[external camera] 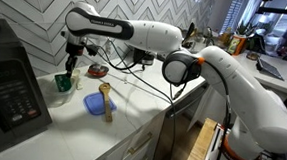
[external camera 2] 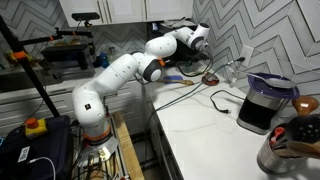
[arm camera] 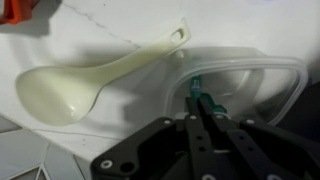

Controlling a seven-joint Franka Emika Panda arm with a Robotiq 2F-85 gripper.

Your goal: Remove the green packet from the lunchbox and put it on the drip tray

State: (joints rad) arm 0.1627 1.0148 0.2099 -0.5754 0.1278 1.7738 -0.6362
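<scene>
In the wrist view my gripper [arm camera: 200, 101] is shut on the small green packet [arm camera: 196, 88], which sticks out past the fingertips. The packet hangs over the inside of the clear lunchbox [arm camera: 275, 78]; I cannot tell whether it still touches the bottom. In an exterior view the gripper [external camera: 70, 68] is right above the lunchbox [external camera: 63, 83], which shows green inside. The black coffee machine [external camera 2: 264, 104] stands further along the counter, with its flat base ledge [external camera 2: 256, 126] low at the front. In that exterior view the gripper [external camera 2: 203, 52] is far from it.
A white ladle [arm camera: 85, 82] lies on the counter beside the lunchbox. A blue square plate [external camera: 99, 105] and a small yellowish object [external camera: 105, 89] sit nearby. A large black appliance [external camera: 7, 92] stands at the counter's near end. Cables [external camera 2: 215, 95] run across the white counter.
</scene>
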